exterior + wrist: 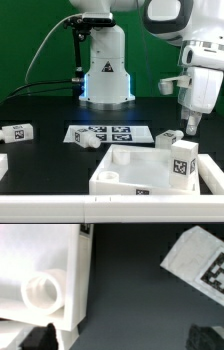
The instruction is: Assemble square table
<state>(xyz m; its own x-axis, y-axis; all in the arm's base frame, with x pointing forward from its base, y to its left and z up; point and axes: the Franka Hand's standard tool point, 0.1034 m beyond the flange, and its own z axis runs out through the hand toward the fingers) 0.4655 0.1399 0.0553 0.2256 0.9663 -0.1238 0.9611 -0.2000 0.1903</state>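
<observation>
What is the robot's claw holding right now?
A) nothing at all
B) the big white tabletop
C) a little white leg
A: the gripper is wide open, and nothing is clamped in it.

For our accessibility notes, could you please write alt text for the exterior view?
The robot's open gripper hovers close by a white square tabletop on a black table. One tagged leg shows by the tabletop at the exterior view's right, another leg lies at its left, with the marker board between them.
</observation>
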